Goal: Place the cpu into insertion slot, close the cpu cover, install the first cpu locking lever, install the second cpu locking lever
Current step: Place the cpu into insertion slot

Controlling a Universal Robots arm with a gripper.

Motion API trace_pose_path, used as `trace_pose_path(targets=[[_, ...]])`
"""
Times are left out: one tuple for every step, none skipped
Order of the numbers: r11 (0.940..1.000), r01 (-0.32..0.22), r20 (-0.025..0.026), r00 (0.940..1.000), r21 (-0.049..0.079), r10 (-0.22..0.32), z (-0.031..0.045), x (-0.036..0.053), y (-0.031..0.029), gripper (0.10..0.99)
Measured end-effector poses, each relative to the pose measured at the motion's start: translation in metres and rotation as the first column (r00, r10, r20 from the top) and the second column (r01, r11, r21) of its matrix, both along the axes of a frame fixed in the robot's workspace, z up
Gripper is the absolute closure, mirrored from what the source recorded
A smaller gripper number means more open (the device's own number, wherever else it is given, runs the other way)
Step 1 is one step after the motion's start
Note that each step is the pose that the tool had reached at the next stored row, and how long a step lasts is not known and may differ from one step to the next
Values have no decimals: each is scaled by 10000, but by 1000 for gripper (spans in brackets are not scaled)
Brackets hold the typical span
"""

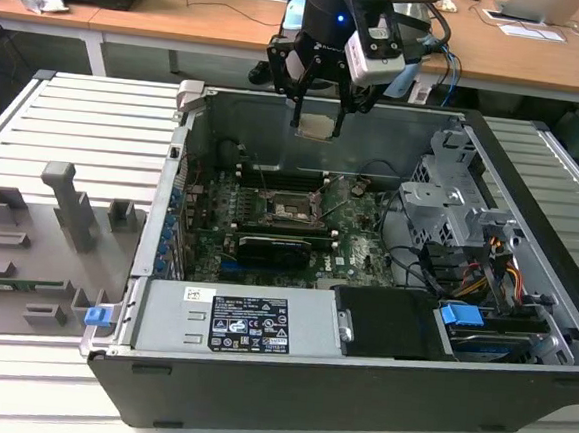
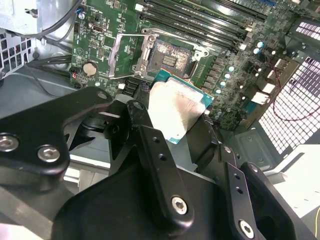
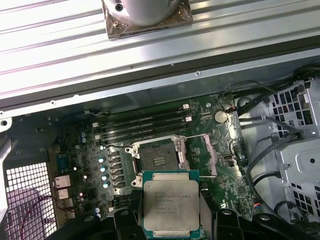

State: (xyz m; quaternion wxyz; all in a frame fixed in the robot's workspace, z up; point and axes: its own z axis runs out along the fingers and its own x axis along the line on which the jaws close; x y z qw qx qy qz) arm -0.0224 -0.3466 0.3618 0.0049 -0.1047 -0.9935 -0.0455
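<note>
Motherboard (image 1: pixel 362 247) below — cpu (image 3: pixel 170 202) in fingers (image 2: pixel 155 155)

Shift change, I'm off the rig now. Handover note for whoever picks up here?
Gripper: shut on the cpu, held above the open case.
Slot: empty; the cpu is apart from it, not seated.
Cover: flipped open beside the slot.
Done: cpu is in the grip, over the board.
Left: none of the four steps is complete yet (seating, cover, both lever steps).
</note>
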Motion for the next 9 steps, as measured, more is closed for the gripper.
trace_pose_path(targets=[[10000,8,0,10000,0,-8,0,0,0,545],[10000,18,0,10000,0,-18,0,0,0,545],[10000,26,0,10000,0,-26,0,0,0,545],[10000,33,0,10000,0,-33,0,0,0,545],[10000,45,0,10000,0,-45,0,0,0,545],[10000,51,0,10000,0,-51,0,0,0,545],[10000,58,0,10000,0,-58,0,0,0,545],[10000,67,0,10000,-1,-67,0,0,0,545],[10000,78,0,10000,0,-78,0,0,0,545]])
